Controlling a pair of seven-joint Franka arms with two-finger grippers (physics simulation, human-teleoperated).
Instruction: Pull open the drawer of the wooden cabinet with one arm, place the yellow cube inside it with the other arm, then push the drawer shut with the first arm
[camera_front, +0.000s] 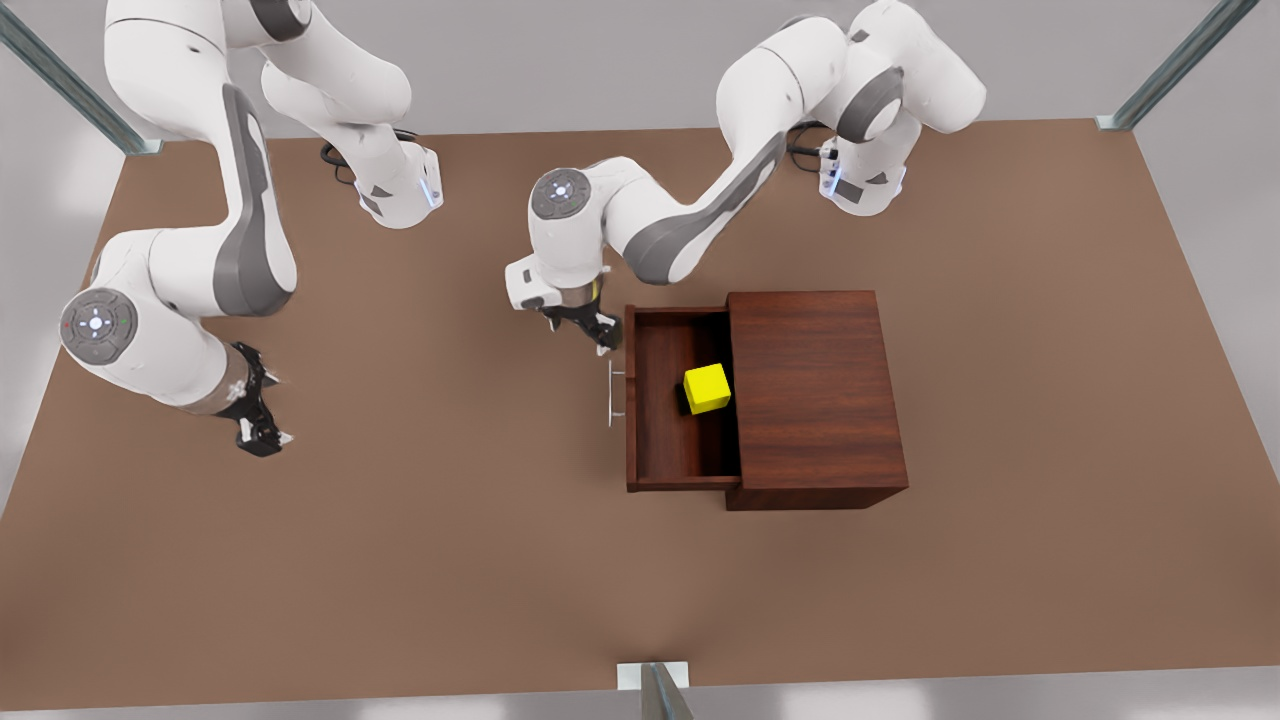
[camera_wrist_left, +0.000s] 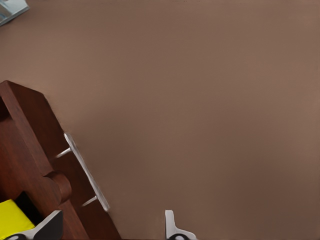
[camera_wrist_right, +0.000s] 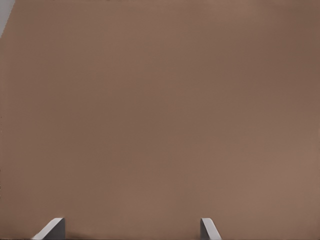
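The wooden cabinet (camera_front: 815, 395) stands right of the table's middle in the front view. Its drawer (camera_front: 631, 400) is pulled out toward the front view's left, silver bar handle (camera_front: 612, 393) on the front panel. The yellow cube (camera_front: 707, 388) rests on the drawer floor, close to the cabinet's opening. My left gripper (camera_front: 590, 328) is open and holds nothing; it hovers just outside the drawer's far front corner. The left wrist view shows the drawer (camera_wrist_left: 30, 150), its handle (camera_wrist_left: 87, 172), part of the cube (camera_wrist_left: 12, 220) and the left gripper (camera_wrist_left: 111, 232). My right gripper (camera_front: 260, 425) waits open over bare table at the front view's left.
The brown table (camera_front: 450, 560) spreads wide around the cabinet, with metal frame posts at its corners and a bracket (camera_front: 652, 678) at the near edge. Both arm bases (camera_front: 400, 190) sit along the far edge. Below the right gripper (camera_wrist_right: 131, 231) lies plain tabletop.
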